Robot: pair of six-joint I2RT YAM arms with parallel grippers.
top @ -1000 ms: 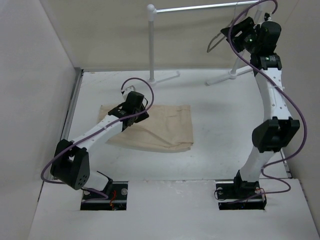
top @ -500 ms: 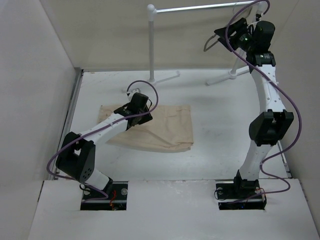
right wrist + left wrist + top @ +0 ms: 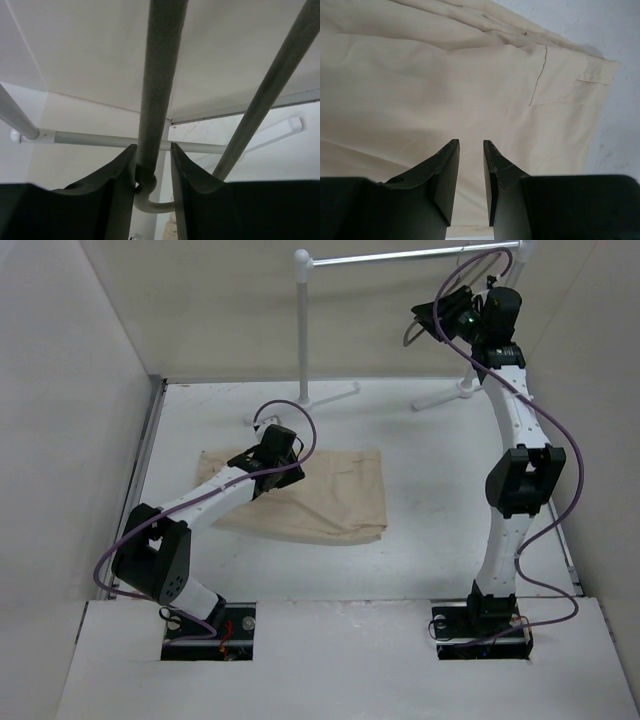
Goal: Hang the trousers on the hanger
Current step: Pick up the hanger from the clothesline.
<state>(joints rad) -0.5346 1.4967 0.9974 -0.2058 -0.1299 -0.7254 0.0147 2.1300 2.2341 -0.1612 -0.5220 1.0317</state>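
Observation:
The beige trousers (image 3: pixel 335 498) lie flat and folded on the table left of centre. My left gripper (image 3: pixel 272 470) hovers just over their upper left part. In the left wrist view its jaws (image 3: pixel 471 142) stand slightly apart with nothing between them, above the cloth (image 3: pixel 445 75), near a pocket seam. My right gripper (image 3: pixel 428 315) is raised high at the back right, closing on the grey wire hanger (image 3: pixel 410 335). In the right wrist view the hanger's wire (image 3: pixel 159 75) runs up between the fingers (image 3: pixel 152 146), at its bent end.
The white clothes rack (image 3: pixel 400 257) stands at the back, with its post (image 3: pixel 303 320) and feet on the table. Its bar (image 3: pixel 100 140) crosses behind the right fingers. Beige walls close in the left, back and right sides.
My right arm has swung left and down, closer to the rack bar. My left gripper shifted a little right over the trousers, then held still.

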